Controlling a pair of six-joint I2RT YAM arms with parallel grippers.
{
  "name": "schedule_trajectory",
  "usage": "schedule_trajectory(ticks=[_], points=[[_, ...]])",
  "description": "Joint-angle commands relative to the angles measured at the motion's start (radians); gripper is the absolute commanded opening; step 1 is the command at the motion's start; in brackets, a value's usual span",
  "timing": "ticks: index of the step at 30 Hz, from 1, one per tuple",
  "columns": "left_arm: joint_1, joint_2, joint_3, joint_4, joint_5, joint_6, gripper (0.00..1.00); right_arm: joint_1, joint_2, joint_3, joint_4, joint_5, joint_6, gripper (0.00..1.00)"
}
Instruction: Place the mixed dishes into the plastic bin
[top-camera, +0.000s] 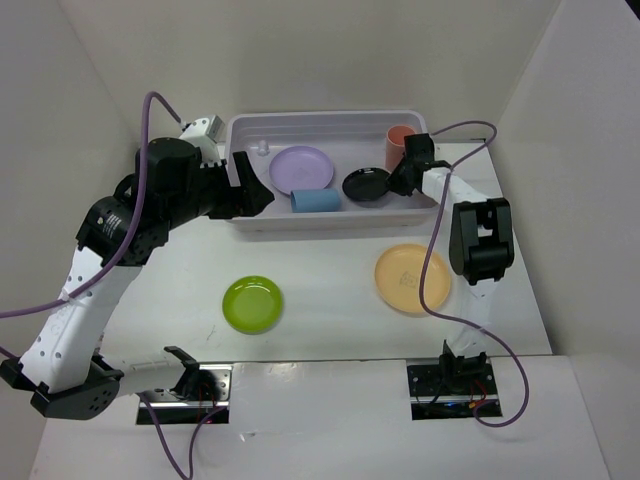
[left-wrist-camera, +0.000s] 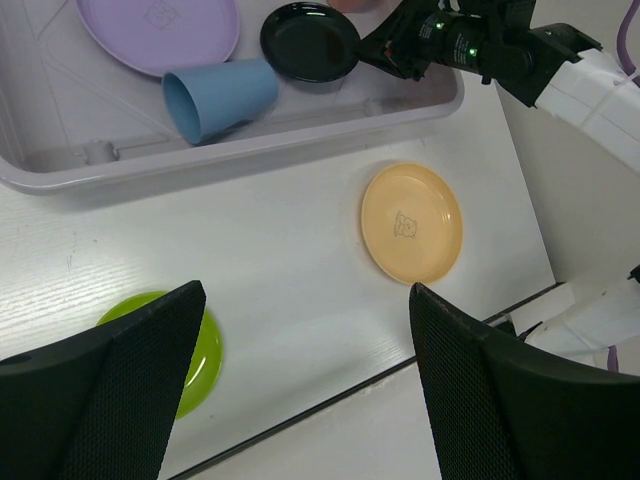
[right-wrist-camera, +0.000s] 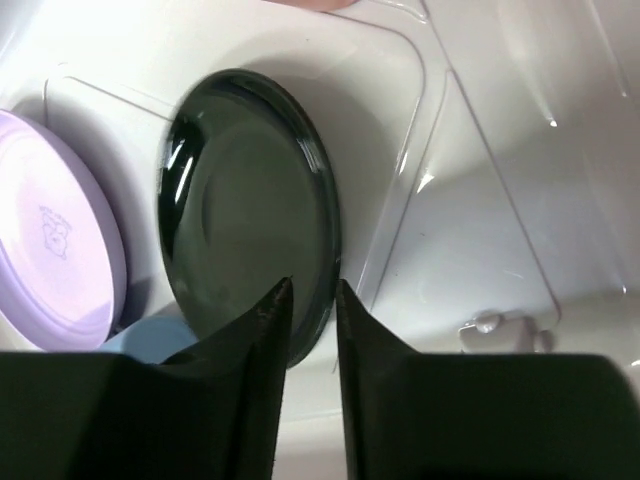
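Observation:
The plastic bin (top-camera: 330, 222) stands at the back. In it are the lavender plate (top-camera: 301, 169), the blue cup (top-camera: 316, 201) on its side, the salmon-red cup (top-camera: 398, 144) and the glossy black plate (top-camera: 364, 185). My right gripper (top-camera: 398, 180) is inside the bin. In the right wrist view it (right-wrist-camera: 312, 295) is opening at the black plate's (right-wrist-camera: 240, 200) rim, and the plate rests in the bin. My left gripper (top-camera: 255, 195) hangs open and empty at the bin's front left wall. The lime green plate (top-camera: 252, 303) and the pale orange-yellow plate (top-camera: 412, 278) lie on the table.
The white table (top-camera: 330, 270) is walled on three sides. Purple cables run along both arms. In the left wrist view, the green plate (left-wrist-camera: 195, 355) lies lower left and the orange plate (left-wrist-camera: 411, 222) right of centre, in front of the bin wall (left-wrist-camera: 250, 150).

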Motion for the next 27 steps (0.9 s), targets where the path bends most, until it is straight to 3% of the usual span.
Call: schedule_trajectory(ticks=[1,6,12,16,17,20,27], points=[[0.005,-0.021,-0.005,0.034,0.004,-0.013,0.89,0.007,-0.008,0.046,-0.014,0.032,-0.010,0.30],[0.005,-0.030,-0.014,0.025,-0.016,-0.013,0.89,0.007,-0.075,0.046,-0.033,0.032,-0.019,0.40],[0.005,-0.061,-0.005,0.014,-0.063,-0.022,0.89,0.051,-0.278,0.079,-0.134,0.086,-0.039,0.61],[0.005,-0.097,-0.005,0.040,-0.074,-0.041,0.89,0.195,-0.454,0.044,-0.134,0.094,-0.057,0.82],[0.005,-0.081,-0.005,0.031,-0.085,-0.032,0.89,0.289,-0.508,0.006,-0.118,0.066,-0.057,0.83],[0.005,-0.050,-0.005,-0.001,-0.067,-0.022,0.89,0.489,-0.572,-0.094,-0.099,0.039,-0.048,0.83],[0.005,-0.107,-0.090,0.025,-0.043,-0.045,0.89,0.767,-0.695,-0.498,0.144,-0.067,0.116,0.77]])
